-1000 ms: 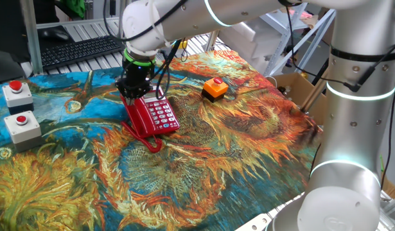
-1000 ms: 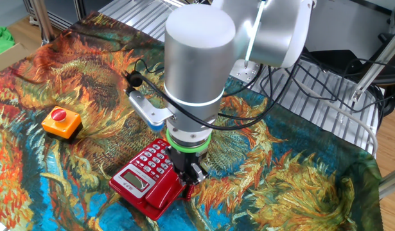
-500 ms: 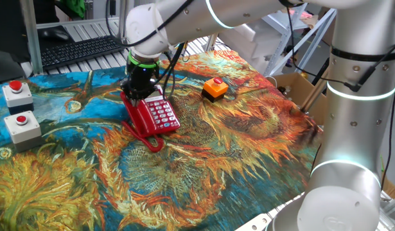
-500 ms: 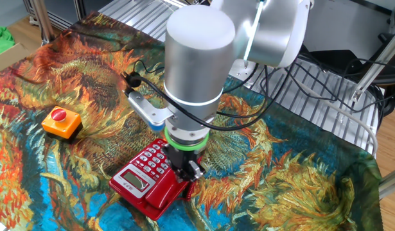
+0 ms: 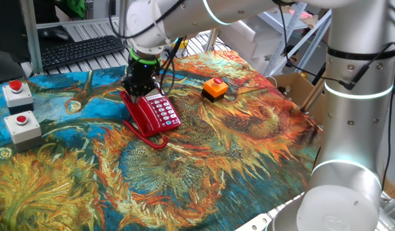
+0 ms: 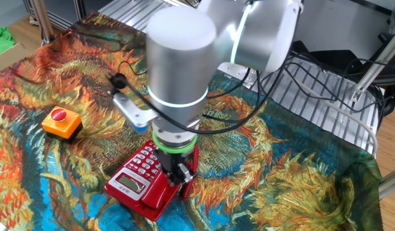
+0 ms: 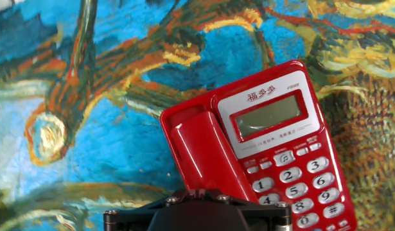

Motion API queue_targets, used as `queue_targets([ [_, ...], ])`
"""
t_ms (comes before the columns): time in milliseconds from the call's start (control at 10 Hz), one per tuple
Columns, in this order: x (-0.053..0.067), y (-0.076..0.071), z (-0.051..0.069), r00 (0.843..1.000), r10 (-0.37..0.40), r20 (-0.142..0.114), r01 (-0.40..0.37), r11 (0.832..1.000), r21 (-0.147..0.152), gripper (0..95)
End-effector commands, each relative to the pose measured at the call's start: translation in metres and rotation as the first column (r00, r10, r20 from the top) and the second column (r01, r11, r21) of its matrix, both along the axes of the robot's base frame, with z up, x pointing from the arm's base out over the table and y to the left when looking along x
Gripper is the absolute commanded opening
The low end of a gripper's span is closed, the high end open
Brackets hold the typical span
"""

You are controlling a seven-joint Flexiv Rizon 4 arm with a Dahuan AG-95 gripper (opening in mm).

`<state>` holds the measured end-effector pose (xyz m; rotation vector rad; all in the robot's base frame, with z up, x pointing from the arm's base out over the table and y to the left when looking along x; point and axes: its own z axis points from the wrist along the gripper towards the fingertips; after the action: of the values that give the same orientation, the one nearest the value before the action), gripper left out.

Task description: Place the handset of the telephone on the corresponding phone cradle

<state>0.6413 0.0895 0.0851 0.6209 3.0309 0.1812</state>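
The red telephone (image 5: 162,114) (image 6: 134,181) (image 7: 290,160) lies on the painted cloth at the back left. Its red handset (image 7: 200,151) (image 5: 137,114) rests lengthwise in the phone cradle beside the keypad and covers it. A red cord (image 5: 150,139) loops out in front of the phone. My gripper (image 5: 136,88) (image 6: 178,174) (image 7: 196,192) points straight down over the handset, shut, with its tips on or just above the handset's surface; I cannot tell which. Nothing shows between the fingers.
An orange box with a red button (image 5: 215,88) (image 6: 61,122) sits to the right of the phone. Two grey boxes with red buttons (image 5: 17,92) (image 5: 22,125) stand at the left edge. A keyboard (image 5: 81,50) lies behind the table, and cables (image 6: 313,83) run over the metal rack.
My gripper has shifted a little along the handset toward the phone's display end. In the other fixed view the phone has slid slightly to the left.
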Motion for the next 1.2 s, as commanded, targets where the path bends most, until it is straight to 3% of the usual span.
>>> queue_targets([
  [100, 0.008, 0.004, 0.008, 0.998, -0.057, -0.019, 0.058, 0.998, 0.032, 0.0],
  [200, 0.010, 0.004, 0.009, 0.998, -0.057, -0.024, 0.058, 0.998, 0.032, 0.0],
  [300, 0.010, 0.002, 0.012, 0.999, -0.009, -0.031, 0.009, 1.000, 0.009, 0.0],
  [500, 0.008, 0.000, 0.021, 0.995, 0.077, -0.062, -0.080, 0.995, -0.059, 0.0],
  [700, 0.006, -0.003, 0.024, 0.985, 0.159, -0.066, -0.163, 0.984, -0.073, 0.0],
  [800, 0.005, -0.005, 0.023, 0.977, 0.200, -0.067, -0.206, 0.974, -0.089, 0.0],
  [1000, 0.005, -0.022, 0.014, 0.941, 0.332, -0.069, -0.338, 0.934, -0.119, 0.0],
  [1100, 0.004, -0.031, 0.010, 0.930, 0.362, -0.068, -0.367, 0.922, -0.118, 0.0],
  [1200, 0.002, -0.042, 0.007, 0.923, 0.378, -0.064, -0.383, 0.919, -0.096, 0.0],
])
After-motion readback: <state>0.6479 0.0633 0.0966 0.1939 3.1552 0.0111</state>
